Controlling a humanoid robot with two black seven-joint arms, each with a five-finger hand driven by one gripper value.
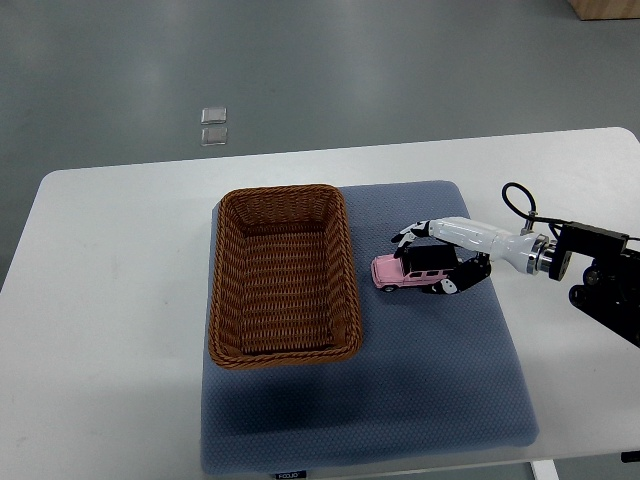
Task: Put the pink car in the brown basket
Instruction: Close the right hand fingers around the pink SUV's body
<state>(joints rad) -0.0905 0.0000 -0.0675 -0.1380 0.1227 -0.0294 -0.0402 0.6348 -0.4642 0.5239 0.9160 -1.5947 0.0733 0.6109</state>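
White table (120, 260) under a blue mat (430, 380), grey floor beyond. Pink car (408, 270) on the mat, just right of the brown basket (284, 275), long axis left-right. Right hand (440, 262) curled around the car, fingers far side, thumb near. Basket directly left; probably lift next.

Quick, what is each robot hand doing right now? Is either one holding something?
Right hand: closed around the pink car, which sits on the blue mat beside the brown basket.
Left hand: not in the picture.
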